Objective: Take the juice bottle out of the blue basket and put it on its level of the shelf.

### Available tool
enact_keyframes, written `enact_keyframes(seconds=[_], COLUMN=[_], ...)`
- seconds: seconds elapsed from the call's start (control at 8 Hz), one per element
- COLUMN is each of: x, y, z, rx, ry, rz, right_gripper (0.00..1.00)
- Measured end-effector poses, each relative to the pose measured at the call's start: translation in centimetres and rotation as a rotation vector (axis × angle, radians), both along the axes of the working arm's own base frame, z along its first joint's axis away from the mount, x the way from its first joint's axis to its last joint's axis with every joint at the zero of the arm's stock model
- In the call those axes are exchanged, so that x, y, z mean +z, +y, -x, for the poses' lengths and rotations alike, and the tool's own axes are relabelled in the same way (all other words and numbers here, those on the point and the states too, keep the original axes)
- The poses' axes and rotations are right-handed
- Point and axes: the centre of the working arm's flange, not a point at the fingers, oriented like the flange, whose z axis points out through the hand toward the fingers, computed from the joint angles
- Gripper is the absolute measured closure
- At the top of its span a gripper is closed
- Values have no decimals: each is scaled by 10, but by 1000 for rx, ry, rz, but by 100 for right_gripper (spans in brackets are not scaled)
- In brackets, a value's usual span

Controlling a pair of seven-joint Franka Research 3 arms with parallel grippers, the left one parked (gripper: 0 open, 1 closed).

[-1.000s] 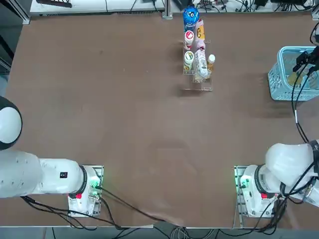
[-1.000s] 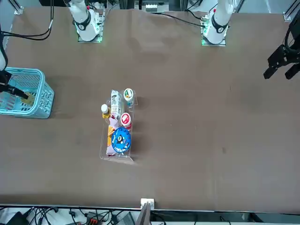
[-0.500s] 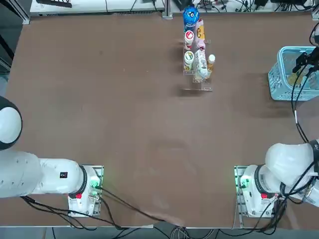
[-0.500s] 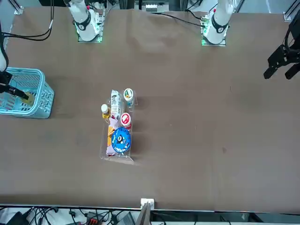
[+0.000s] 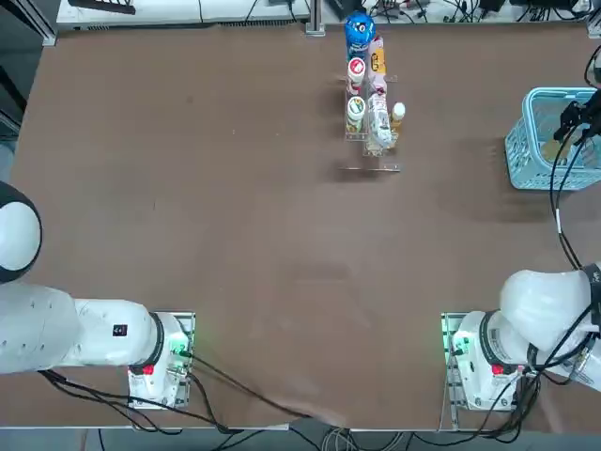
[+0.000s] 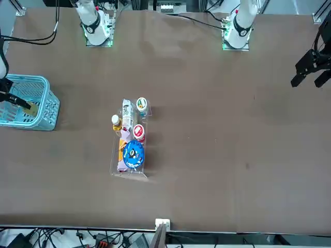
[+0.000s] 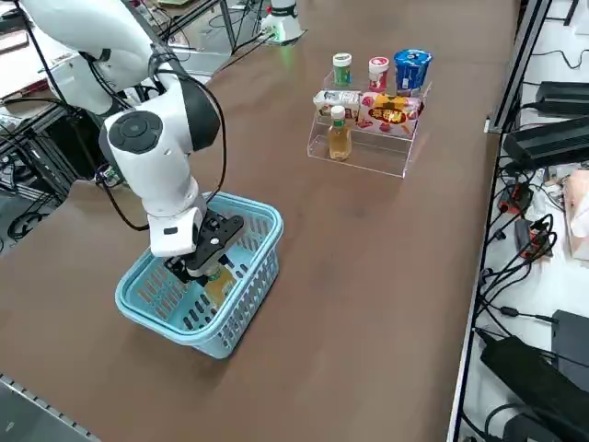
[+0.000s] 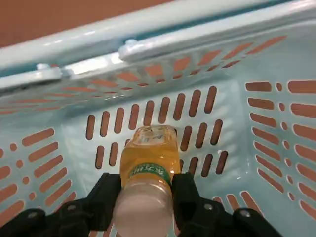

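The right gripper point(image 8: 146, 183) is inside the blue basket point(image 7: 250, 318), its two black fingers point(image 8: 105, 195) closed on opposite sides of the juice bottle point(image 8: 149, 160), just below the cap. The bottle holds yellow-orange liquid and carries a green label band and a pale cap; the cap faces the wrist camera. The bottle is within the basket walls. Whether its base bears on the basket floor cannot be determined.

The right arm point(image 7: 152, 152) reaches over the basket rim from above. The basket is light blue plastic with slotted sides and stands on the brown table point(image 5: 254, 235).

The clear tiered shelf point(image 7: 375, 164) stands well apart from the basket on the same table. Its contents, by right side view: a white-capped bottle of amber liquid point(image 7: 340, 140) upright on the low level; a white wrapped pack point(image 7: 335, 99) and a pink wrapped pack point(image 7: 390, 113) lying end to end behind it; then a green-capped bottle point(image 7: 341, 70), a red-capped bottle point(image 7: 378, 74) and a blue tub point(image 7: 411, 70) in a row.
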Motion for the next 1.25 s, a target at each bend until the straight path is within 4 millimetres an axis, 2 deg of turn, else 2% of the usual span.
enact_keyframes(seconds=[0.12, 0.5, 0.75, 1.0, 1.25], x=[0, 1, 11, 35, 77], y=[0, -1, -9, -23, -28], z=[0, 0, -3, -4, -9], rx=[0, 29, 145, 210, 236], ry=[-1, -3, -21, -9, 28], rz=[1, 1, 8, -7, -43], right_gripper=[44, 44, 44, 44, 44])
